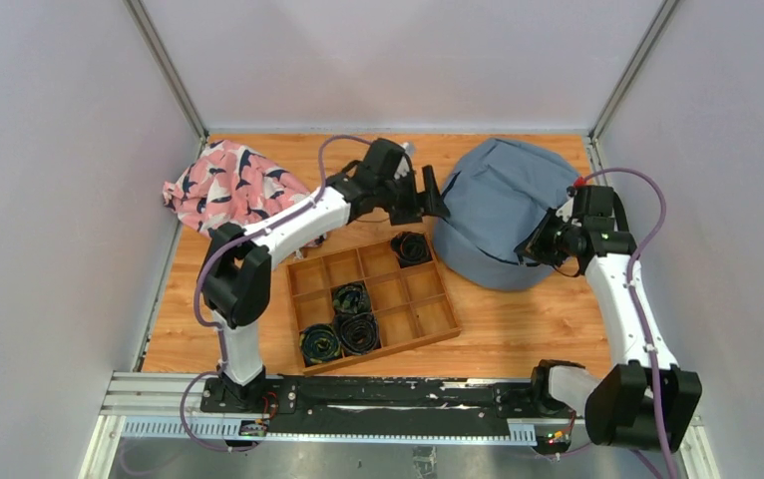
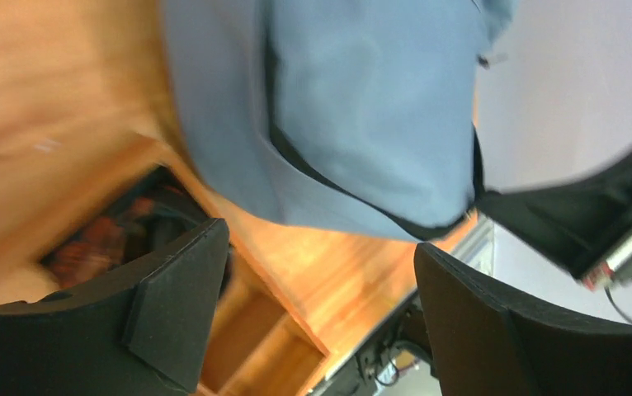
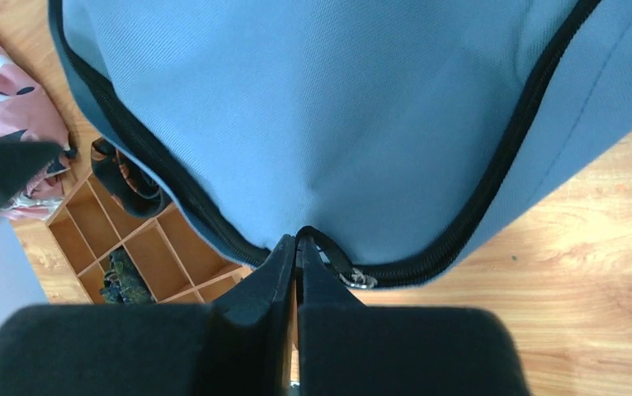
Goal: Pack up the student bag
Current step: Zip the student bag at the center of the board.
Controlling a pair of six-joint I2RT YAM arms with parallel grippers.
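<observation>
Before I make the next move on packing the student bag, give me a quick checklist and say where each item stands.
1. Right tool shut at the zipper of the student bag: ok.
2. Zipper pull actually clamped: cannot tell; its ring shows beside the fingertips.
3. Left tool open, holding nothing: ok.
4. Bag open for packing: not ok; the zipper looks closed in the right wrist view.
5. Dark rolls in the wooden tray: ok, four.
</observation>
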